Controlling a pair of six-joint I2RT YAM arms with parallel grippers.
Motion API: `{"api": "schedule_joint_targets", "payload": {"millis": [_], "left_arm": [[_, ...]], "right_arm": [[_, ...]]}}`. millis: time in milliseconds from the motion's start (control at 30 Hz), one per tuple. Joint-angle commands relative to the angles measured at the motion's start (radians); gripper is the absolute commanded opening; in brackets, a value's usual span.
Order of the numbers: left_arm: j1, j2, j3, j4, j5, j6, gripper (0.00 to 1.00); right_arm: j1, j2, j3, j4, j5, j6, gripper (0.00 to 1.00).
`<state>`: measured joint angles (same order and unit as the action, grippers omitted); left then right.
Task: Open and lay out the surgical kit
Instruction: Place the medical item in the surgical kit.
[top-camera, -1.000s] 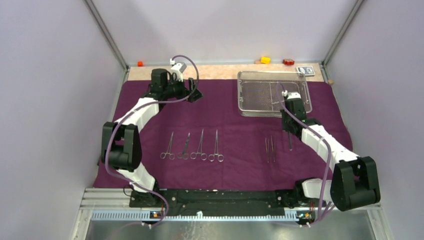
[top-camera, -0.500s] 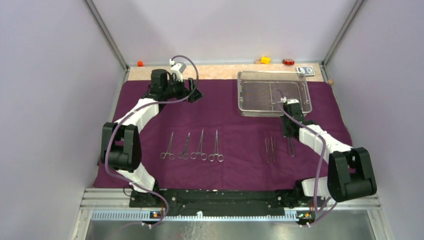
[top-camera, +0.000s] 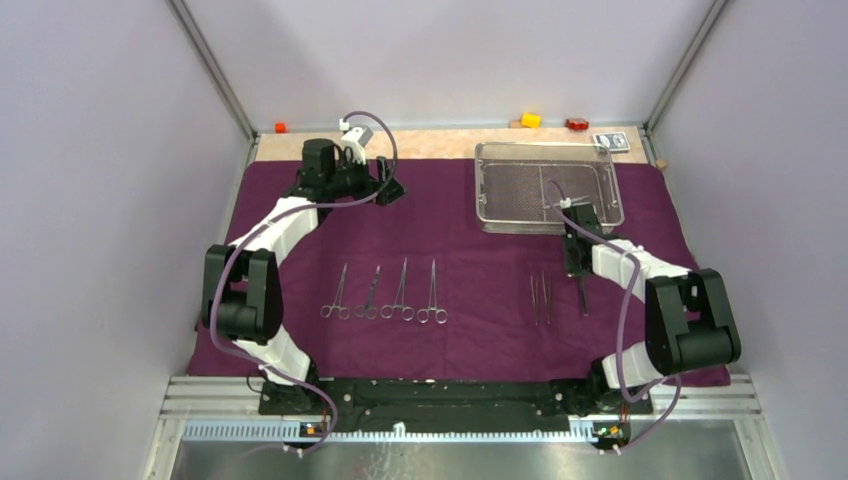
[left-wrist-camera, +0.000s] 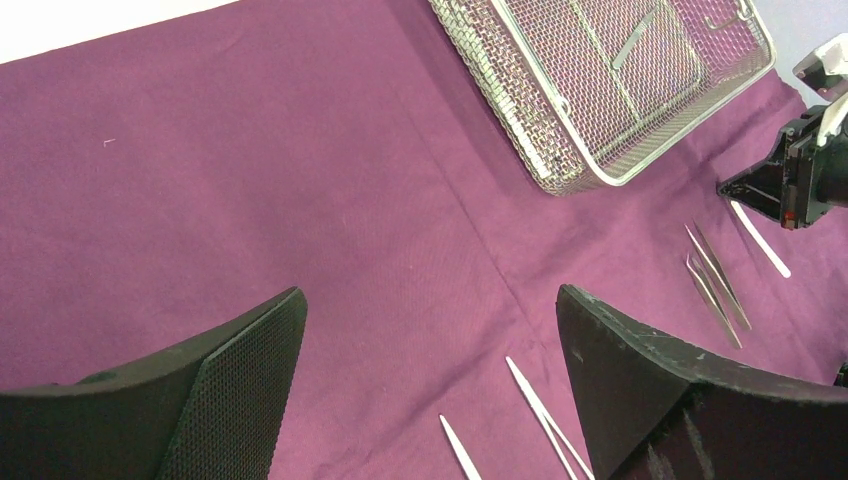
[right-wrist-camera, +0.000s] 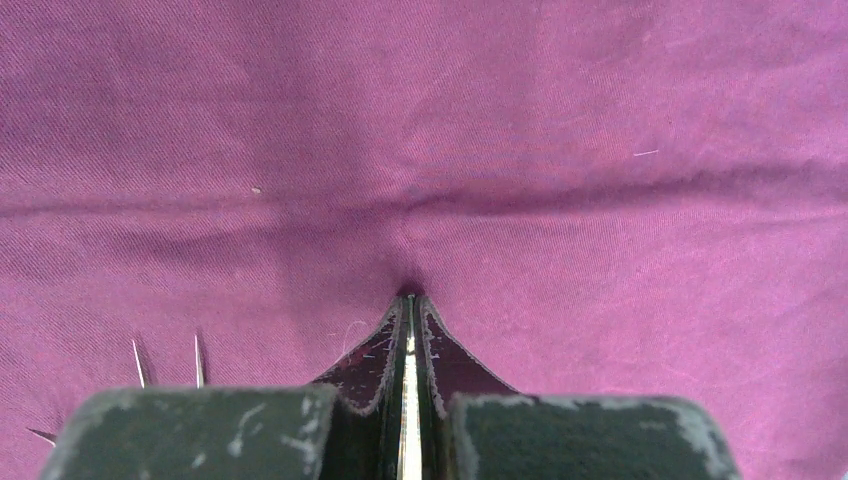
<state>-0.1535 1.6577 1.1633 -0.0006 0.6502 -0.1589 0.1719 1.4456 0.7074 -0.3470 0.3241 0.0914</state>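
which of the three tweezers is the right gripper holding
The rightmost tweezers, pinched in the shut right gripper; the other two lie loose on the cloth.

Left gripper (left-wrist-camera: 430, 295) wide open, black textured fingers (left-wrist-camera: 240, 370) low in frame, nothing between them. Below: large dark purple cloth wrap (left-wrist-camera: 250, 150), spread flat. Rectangular silver wire-mesh steel tray (left-wrist-camera: 500, 100) upper right on the cloth. Right edge: black right gripper (left-wrist-camera: 737, 195) closed on slim flat steel tweezers (left-wrist-camera: 762, 242), angled down to the cloth. Two more steel tweezers (left-wrist-camera: 715, 275) just beside. Steel clamp tips (left-wrist-camera: 540, 410) bottom centre.
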Motion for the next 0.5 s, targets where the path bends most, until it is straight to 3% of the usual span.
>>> {"api": "schedule_joint_targets", "payload": {"millis": [0, 467], "left_arm": [[-0.001, -0.016, 0.032, 0.03, 0.016, -0.004, 0.99], [-0.001, -0.012, 0.034, 0.027, 0.02, -0.005, 0.99]], "right_arm": [[-0.015, 0.031, 0.038, -0.004, 0.016, 0.024, 0.0], [-0.028, 0.068, 0.069, -0.034, -0.001, 0.021, 0.1]]}}
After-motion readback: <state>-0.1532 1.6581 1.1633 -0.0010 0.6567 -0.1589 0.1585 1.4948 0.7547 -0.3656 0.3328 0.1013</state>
